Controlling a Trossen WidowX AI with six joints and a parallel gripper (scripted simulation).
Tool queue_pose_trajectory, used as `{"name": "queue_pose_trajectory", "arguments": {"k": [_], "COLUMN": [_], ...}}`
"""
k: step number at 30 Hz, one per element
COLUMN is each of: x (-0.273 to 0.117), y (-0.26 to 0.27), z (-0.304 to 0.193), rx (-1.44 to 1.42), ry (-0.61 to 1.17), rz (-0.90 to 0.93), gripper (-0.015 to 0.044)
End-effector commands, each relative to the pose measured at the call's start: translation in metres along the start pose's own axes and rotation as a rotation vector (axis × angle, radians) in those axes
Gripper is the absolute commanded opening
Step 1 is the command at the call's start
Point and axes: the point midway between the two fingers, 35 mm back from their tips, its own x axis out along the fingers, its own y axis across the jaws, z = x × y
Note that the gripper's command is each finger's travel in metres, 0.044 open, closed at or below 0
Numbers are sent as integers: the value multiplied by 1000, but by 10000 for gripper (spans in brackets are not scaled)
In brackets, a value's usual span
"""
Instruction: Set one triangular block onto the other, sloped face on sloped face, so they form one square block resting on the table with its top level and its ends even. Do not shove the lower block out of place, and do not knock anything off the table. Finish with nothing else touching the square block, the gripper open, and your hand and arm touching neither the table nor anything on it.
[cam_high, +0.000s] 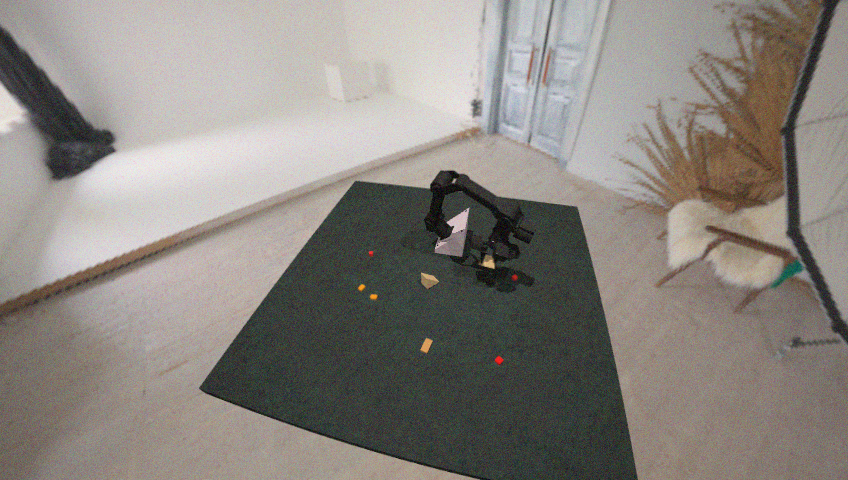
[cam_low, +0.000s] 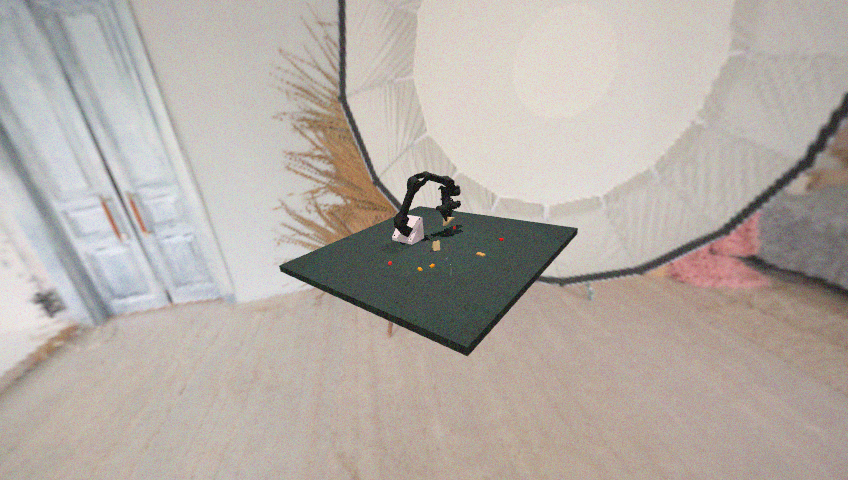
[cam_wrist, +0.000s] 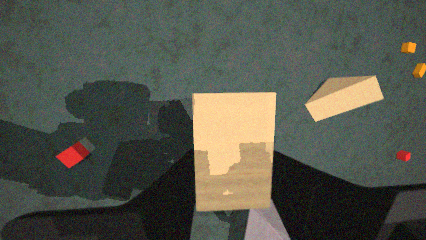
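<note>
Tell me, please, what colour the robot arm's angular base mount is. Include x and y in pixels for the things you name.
The base mount (cam_high: 453, 245) (cam_low: 404, 237) is pale pinkish white, best seen in the top view.

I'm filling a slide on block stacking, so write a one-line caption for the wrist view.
Black gripper holding a pale wooden block, with a matching triangular block lying apart.

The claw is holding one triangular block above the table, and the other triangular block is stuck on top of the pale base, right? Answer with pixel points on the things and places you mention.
Not quite: the other triangular block (cam_high: 429, 280) (cam_low: 436, 245) (cam_wrist: 345, 98) sits on the dark table (cam_high: 523, 410) (cam_low: 452, 315), apart from the pale base, as the top view shows. The rest is right.
</note>
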Motion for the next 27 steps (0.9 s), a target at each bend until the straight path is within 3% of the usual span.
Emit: {"name": "queue_pose_trajectory", "arguments": {"k": [1,22,27], "x": [-2,-3,-4], "y": [-2,-4,-4], "z": [1,3,3], "rx": [119,835,885], "ry": [3,63,70], "rz": [23,107,112], "gripper": [0,0,0]}}
